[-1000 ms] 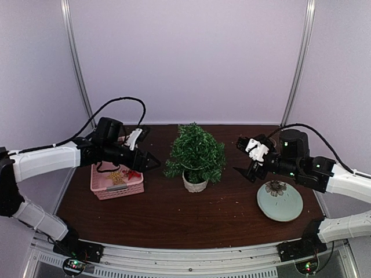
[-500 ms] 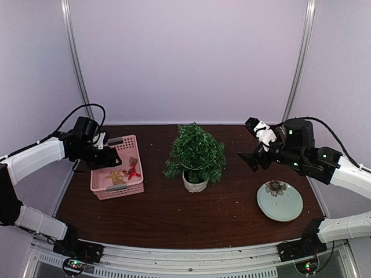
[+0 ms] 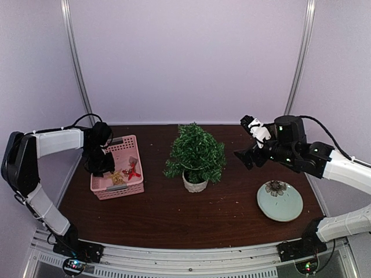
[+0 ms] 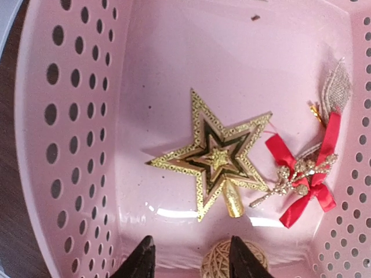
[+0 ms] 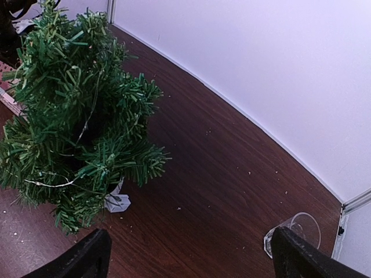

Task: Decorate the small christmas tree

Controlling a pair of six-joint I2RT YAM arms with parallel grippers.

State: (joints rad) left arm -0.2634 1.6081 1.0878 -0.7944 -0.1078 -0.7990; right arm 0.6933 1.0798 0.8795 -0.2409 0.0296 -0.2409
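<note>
The small christmas tree (image 3: 196, 153), dark green in a round white pot, stands mid-table; it also fills the left of the right wrist view (image 5: 75, 110). A pink perforated basket (image 3: 133, 187) sits left of it. In the left wrist view the basket (image 4: 75, 116) holds a gold glitter star (image 4: 215, 155), a red bow with a gold sprig (image 4: 307, 174) and a wicker ball (image 4: 223, 262). My left gripper (image 4: 190, 259) is open and empty, pointing down into the basket just above the ball (image 3: 99, 164). My right gripper (image 5: 191, 258) is open wide and empty, in the air right of the tree (image 3: 246, 157).
A pale green plate with a flower ornament (image 3: 279, 200) lies at the front right. A small clear plastic piece (image 5: 293, 231) lies on the dark wood table near the back wall. White walls close in the back and sides.
My left arm has pulled back from beside the tree to the left and swung down over the pink basket. My right gripper has drifted slightly toward the back, staying open.
</note>
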